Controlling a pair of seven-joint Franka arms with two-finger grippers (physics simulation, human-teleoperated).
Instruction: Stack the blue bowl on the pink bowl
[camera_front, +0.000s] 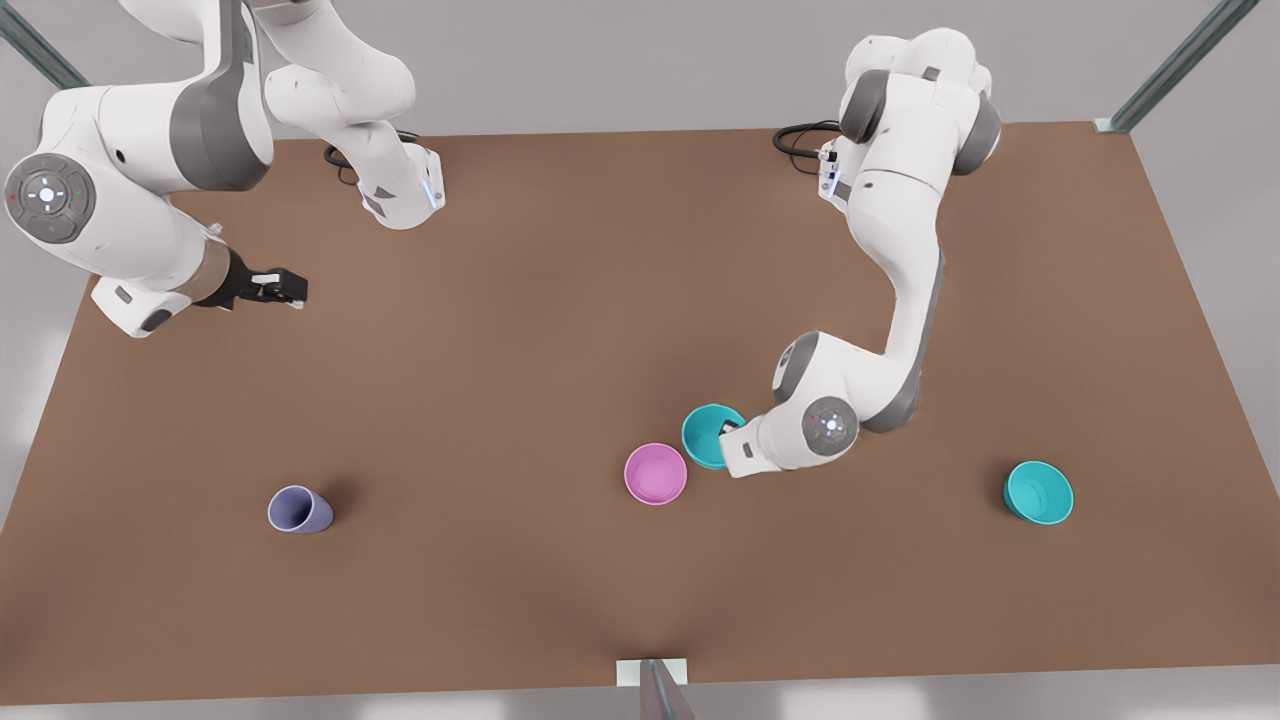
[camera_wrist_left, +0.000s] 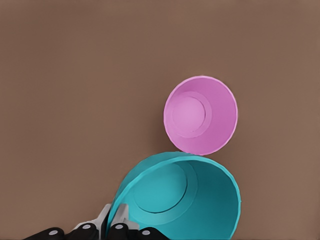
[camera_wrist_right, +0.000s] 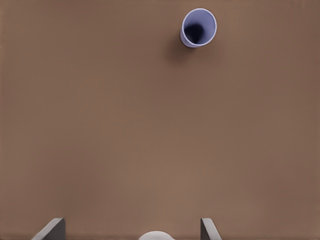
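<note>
- Left gripper (camera_front: 728, 432) is gripping the rim of the small round turquoise plastic blue bowl (camera_front: 710, 435); its fingers (camera_wrist_left: 116, 220) are pinching the wall, one inside and one outside.
- Blue bowl is held tilted in the air just beside the small round pink plastic bowl (camera_front: 655, 473), on the front view's right of it; whether the rims touch, can't tell.
- Pink bowl is standing upright on the brown tabletop (camera_front: 500, 400).
- Right gripper (camera_front: 285, 290) is waiting above the tabletop at the front view's left, fingers spread wide.
- Lavender-blue cup (camera_front: 299, 510) and second turquoise bowl (camera_front: 1038, 492) are sitting well apart.
</note>
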